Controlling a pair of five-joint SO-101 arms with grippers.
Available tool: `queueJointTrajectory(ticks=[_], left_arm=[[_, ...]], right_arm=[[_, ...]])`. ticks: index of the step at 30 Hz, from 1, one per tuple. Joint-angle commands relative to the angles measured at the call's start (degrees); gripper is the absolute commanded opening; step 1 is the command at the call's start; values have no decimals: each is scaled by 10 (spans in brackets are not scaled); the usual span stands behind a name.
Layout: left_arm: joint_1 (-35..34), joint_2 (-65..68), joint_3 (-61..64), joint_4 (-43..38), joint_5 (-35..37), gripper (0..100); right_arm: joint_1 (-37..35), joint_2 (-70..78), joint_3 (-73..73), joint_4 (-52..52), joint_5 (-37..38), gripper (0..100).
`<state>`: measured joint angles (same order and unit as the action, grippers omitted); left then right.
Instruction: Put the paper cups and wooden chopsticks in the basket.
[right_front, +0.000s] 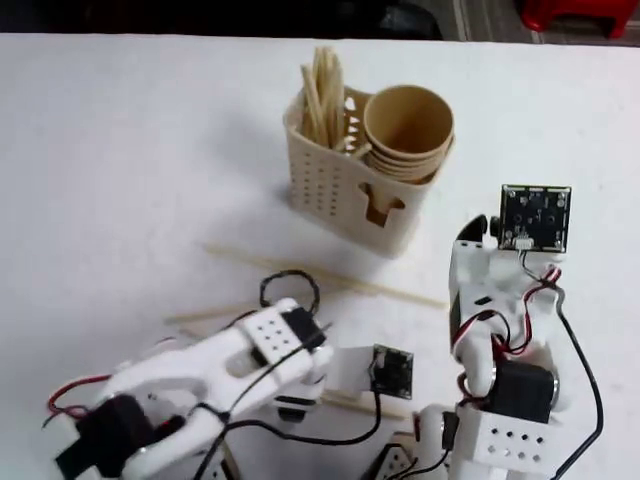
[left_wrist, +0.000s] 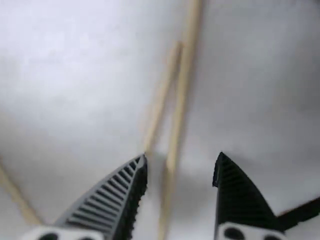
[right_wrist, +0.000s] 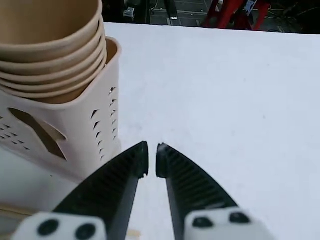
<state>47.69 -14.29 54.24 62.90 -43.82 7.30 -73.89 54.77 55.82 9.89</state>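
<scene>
My left gripper (left_wrist: 181, 157) hangs low, fingers spread either side of two loose chopsticks (left_wrist: 177, 125) on the desk (left_wrist: 75, 75), lined up, I judge, for a pinch. My right gripper (right_wrist: 152, 151), fingers nearly together and empty, sits beside the basket (right_wrist: 75, 137), where the paper cups (right_wrist: 50, 55) already stand stacked.

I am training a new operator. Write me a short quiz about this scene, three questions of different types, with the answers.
1. True or false: the paper cups stand stacked inside the basket.
2. Multiple choice: the left hand is A) shut on a cup, B) open over two chopsticks, C) inside the basket.
3. Fill in: the right hand holds ____.
Key: 1 true; 2 B; 3 nothing.
</scene>
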Motion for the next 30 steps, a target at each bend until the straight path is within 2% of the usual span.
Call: queueJointTrajectory(ticks=[1,10,14,23,27,30], left_arm=[[9,47,-49,-1,22,187],[10,116,-86,-4,36,33],[7,102,-87,31,36,23],[0,-87,-86,202,36,23],[-51,-190,-87,265,30,23],[-109,-254,-98,299,-9,23]], right_arm=[[5,-7,-4,3,6,43],[5,-7,-4,3,6,43],[5,-7,-3,3,6,43],[5,-7,-3,3,6,43],[5,-7,-3,3,6,43],[5,-7,-3,3,6,43]])
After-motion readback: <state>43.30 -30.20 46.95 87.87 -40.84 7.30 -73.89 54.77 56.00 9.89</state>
